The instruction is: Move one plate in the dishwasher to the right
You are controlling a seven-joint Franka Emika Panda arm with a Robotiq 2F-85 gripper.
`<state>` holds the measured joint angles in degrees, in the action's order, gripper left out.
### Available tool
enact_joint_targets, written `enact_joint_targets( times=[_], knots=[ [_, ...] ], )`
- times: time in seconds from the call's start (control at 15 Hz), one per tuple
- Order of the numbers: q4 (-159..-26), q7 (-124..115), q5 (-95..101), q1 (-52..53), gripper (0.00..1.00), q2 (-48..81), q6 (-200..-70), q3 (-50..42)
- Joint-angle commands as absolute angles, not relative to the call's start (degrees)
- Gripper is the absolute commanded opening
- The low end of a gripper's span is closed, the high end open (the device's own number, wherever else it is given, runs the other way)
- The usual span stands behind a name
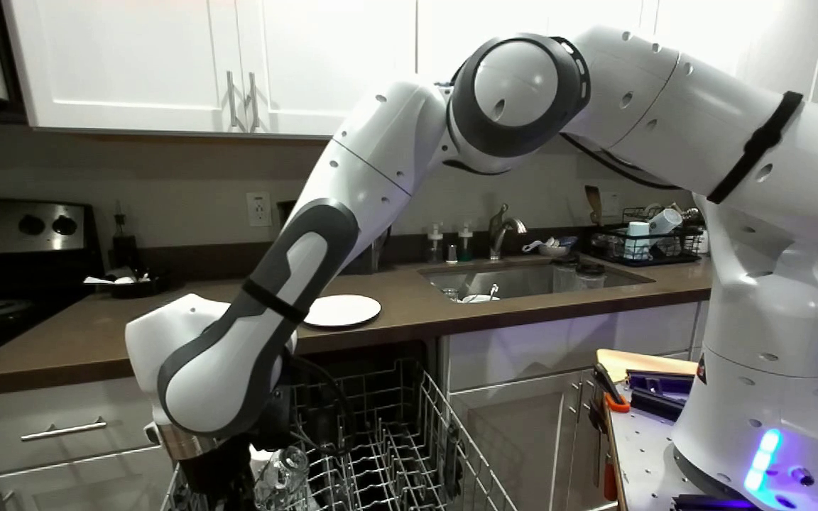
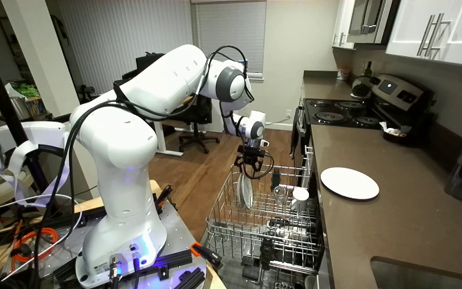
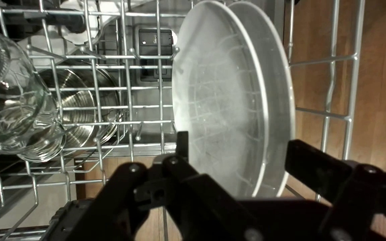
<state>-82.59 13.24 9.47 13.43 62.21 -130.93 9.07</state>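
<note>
The dishwasher is pulled open. Its grey wire rack shows in both exterior views [image 1: 467, 438] [image 2: 219, 196] and in the wrist view [image 3: 352, 83]. Two pale plates stand upright side by side in the rack. In the wrist view the left plate [image 3: 218, 90] overlaps the right plate [image 3: 278, 110]. In an exterior view they show edge-on as a pair [image 2: 248, 192]. My gripper [image 3: 240, 150] is open and empty, with both plates showing between its fingers. I cannot tell if the fingers touch them. My gripper is above the plates in an exterior view [image 2: 250, 162].
In the wrist view a glass jar [image 3: 8, 97] lies left of the plates in the rack. A white mug [image 2: 300, 194] and a glass [image 2: 280, 194] stand toward the counter side. Another white plate [image 2: 349, 183] lies on the countertop [image 2: 399, 224], whose edge runs beside the rack.
</note>
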Motion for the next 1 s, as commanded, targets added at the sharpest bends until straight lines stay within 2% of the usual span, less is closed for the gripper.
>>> enact_joint_targets(
  times=[0.0, 0.07, 0.13, 0.93],
  knots=[
    [-81.06, 14.71, 9.74, 13.18, 0.81, 63.41, -129.49, 9.00],
    [-81.05, 14.75, 9.68, 13.11, 0.93, 63.46, -129.49, 9.03],
    [-81.05, 14.85, 9.70, 13.10, 0.99, 63.48, -129.57, 9.07],
    [-82.78, 14.20, 9.92, 13.22, 1.00, 61.40, -130.07, 8.75]
  ],
)
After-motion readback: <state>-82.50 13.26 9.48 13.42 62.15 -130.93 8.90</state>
